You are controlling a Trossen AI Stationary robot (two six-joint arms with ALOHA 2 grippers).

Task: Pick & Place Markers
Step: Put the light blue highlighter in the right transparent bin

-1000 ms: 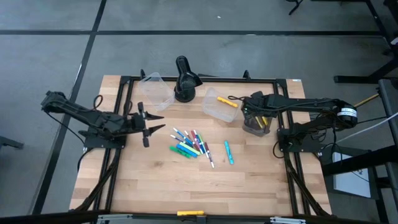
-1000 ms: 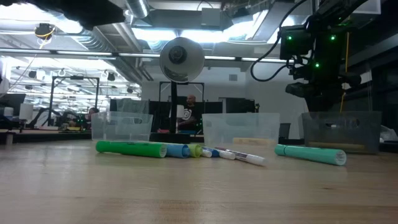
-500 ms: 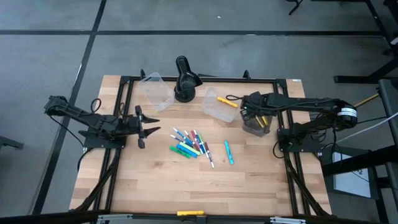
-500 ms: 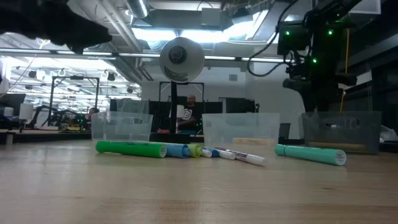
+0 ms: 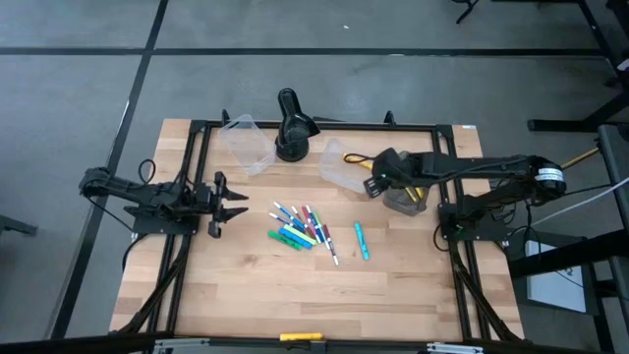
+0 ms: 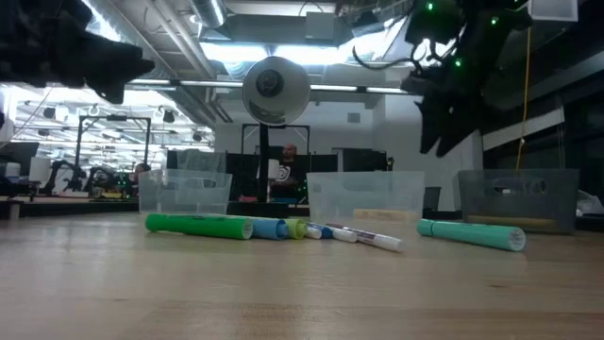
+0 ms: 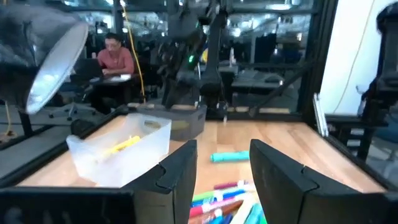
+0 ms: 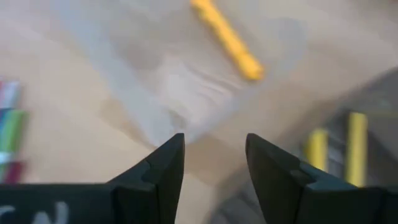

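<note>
Left claw (image 5: 228,205) raised at the table's left side, fingers apart, right claw (image 5: 371,184) raised, fingers apart, empty

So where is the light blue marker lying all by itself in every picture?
High view: the lone cyan marker pen lies right of the pile of mixed-colour markers.
Low view: it lies at the right on the wooden table.
Left wrist view: it shows between that claw's dark fingers.
Right wrist view: not in it.
Shared landmark: the black desk lamp, behind the pile.
</note>
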